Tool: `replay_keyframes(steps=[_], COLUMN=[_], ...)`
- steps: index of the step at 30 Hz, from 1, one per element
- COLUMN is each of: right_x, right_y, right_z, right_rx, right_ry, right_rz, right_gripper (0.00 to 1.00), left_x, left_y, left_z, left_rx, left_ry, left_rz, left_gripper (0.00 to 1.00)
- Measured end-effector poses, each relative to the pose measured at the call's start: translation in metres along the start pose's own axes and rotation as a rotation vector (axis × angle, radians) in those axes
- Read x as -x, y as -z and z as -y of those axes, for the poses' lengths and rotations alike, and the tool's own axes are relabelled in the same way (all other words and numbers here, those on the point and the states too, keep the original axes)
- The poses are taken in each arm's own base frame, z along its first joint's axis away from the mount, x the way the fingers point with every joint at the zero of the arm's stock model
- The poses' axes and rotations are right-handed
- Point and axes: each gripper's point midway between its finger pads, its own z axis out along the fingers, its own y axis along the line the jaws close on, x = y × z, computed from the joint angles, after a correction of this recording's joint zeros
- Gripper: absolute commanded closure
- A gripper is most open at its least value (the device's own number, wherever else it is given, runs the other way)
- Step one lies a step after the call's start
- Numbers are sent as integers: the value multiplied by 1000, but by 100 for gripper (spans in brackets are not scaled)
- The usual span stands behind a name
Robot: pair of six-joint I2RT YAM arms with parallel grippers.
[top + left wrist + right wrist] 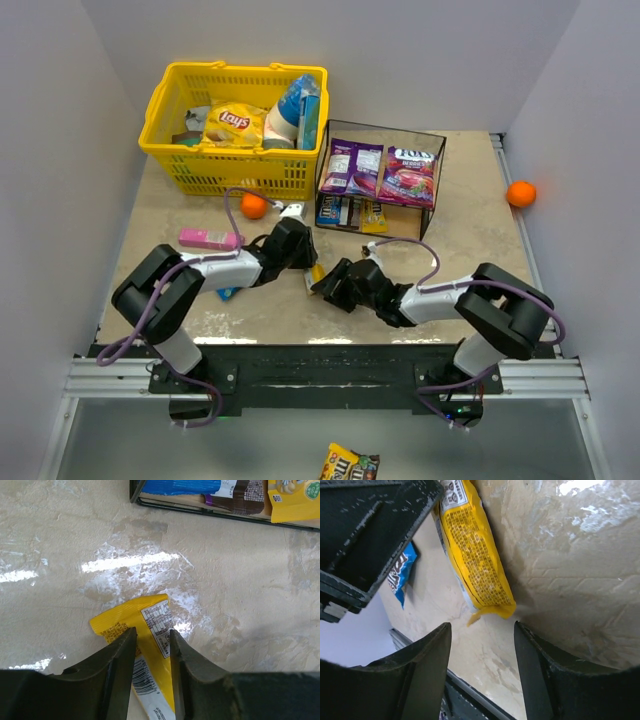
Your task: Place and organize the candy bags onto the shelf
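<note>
Left gripper point(152, 631) is closing on the yellow packet point(125, 620) across its width; its long axis points into the open right gripper point(482, 630).

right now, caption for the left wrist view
The left gripper is closing on a yellow candy packet short of the shelf.

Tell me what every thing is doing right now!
Left tool: closing on the yellow packet.
Right tool: open, empty, near that packet's end.
Purple bags: lying on top of the shelf.
Small packets: on its lower board.
Lays bag: in the basket.
Pink pack: flat on the table.
Blue packet: flat on the table.
</note>
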Motion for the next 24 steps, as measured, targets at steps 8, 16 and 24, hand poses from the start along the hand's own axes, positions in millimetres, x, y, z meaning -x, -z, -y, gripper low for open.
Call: replay_keyframes(steps=[8, 16, 24], right_x=[5, 11, 24], right_y=[-6, -6, -7], right_z=[-3, 2, 11], right_rx=[12, -5, -27], right_ry=[-45, -82, -93], right_rz=[32, 68, 116], right_gripper=[51, 60, 60], left_x=[-8, -19, -22], left_y=[10, 28, 34], left_z=[-7, -18, -22], left_rx=[5, 18, 28], left_ry=[63, 126, 138], left_rz=[8, 8, 3], left_gripper=[64, 64, 64])
